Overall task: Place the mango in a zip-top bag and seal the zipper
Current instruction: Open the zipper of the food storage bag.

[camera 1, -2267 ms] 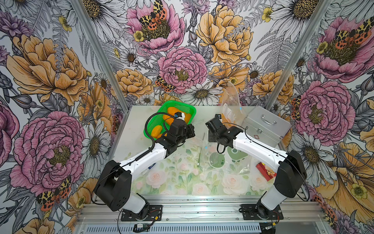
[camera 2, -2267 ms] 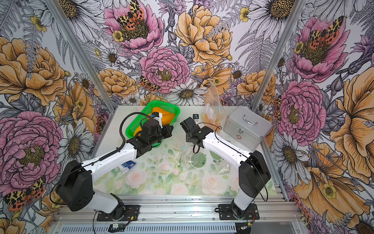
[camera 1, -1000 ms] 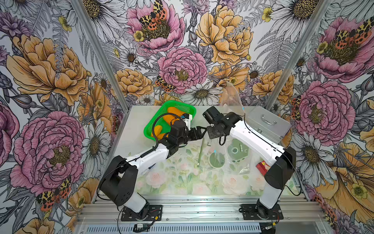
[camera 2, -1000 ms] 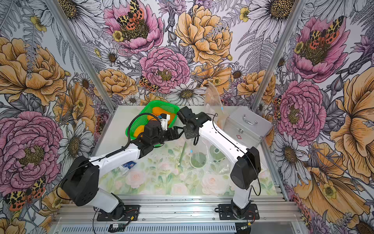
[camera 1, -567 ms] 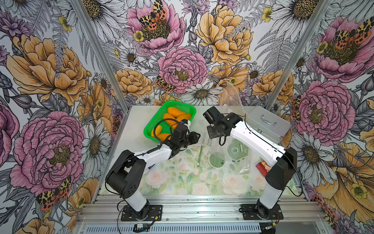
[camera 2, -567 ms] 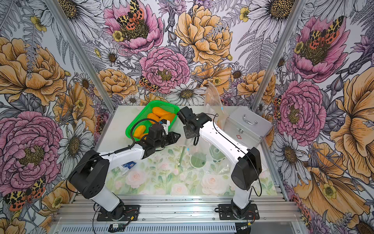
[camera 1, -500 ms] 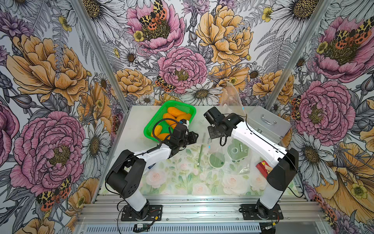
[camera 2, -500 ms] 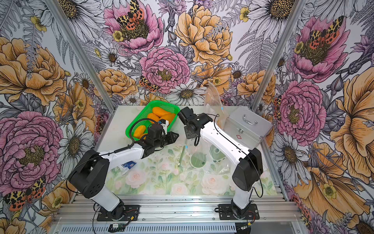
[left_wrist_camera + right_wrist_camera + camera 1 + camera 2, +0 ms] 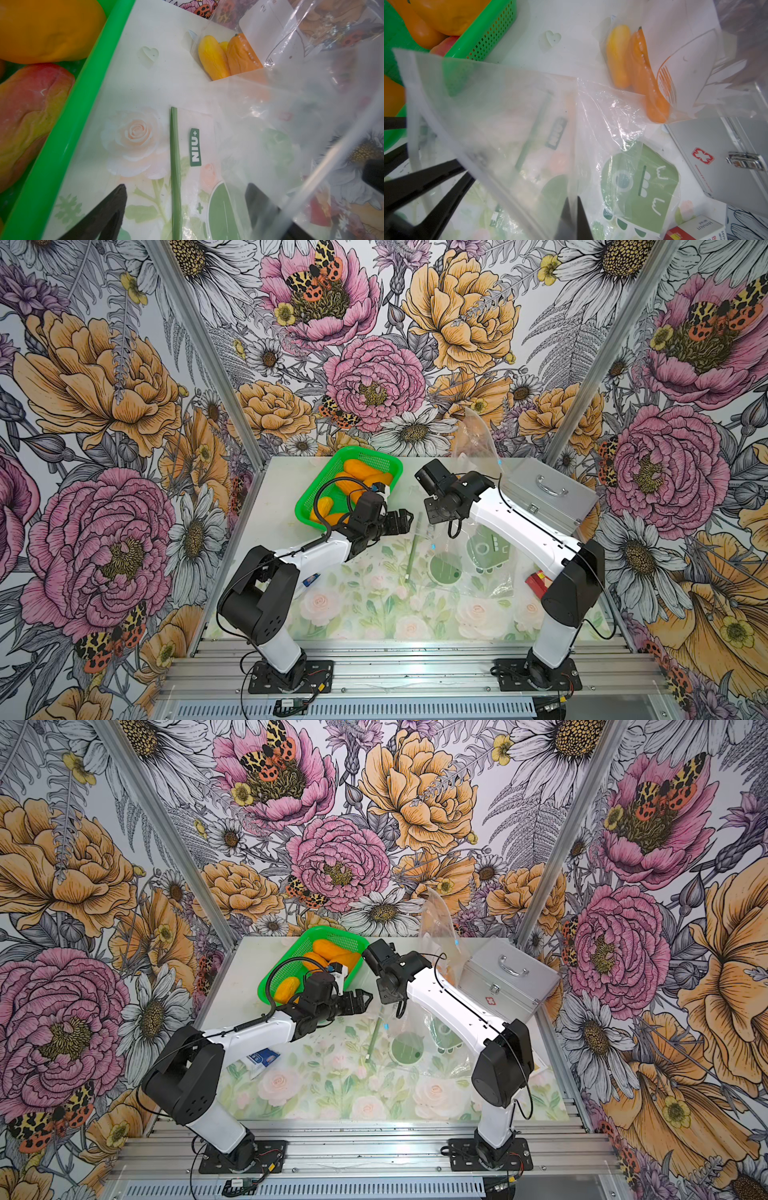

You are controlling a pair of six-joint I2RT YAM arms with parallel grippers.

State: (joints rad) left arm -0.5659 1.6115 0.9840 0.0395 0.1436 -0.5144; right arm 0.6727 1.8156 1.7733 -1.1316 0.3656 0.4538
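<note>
Several orange mangoes (image 9: 360, 473) (image 9: 328, 952) lie in a green basket (image 9: 305, 506); in the left wrist view one mango (image 9: 47, 29) sits inside its rim (image 9: 68, 133). The clear zip-top bag (image 9: 465, 556) lies on the table, its green zipper strip (image 9: 411, 547) (image 9: 175, 166) facing the basket. My left gripper (image 9: 400, 519) (image 9: 185, 205) stands open over that strip, holding nothing. My right gripper (image 9: 436, 512) (image 9: 573, 202) is shut on a raised fold of the bag's film (image 9: 500, 116), which veils one left finger (image 9: 259, 205).
A second clear bag (image 9: 473, 443) (image 9: 639, 68) with mangoes inside leans at the back against the silver case (image 9: 544, 489). A red box (image 9: 536, 578) lies by the right arm's base link. A small blue packet (image 9: 309, 580) lies under the left arm.
My left gripper came down a little, and its jaws stand wide again. The right arm keeps its pinch on the bag and has barely moved.
</note>
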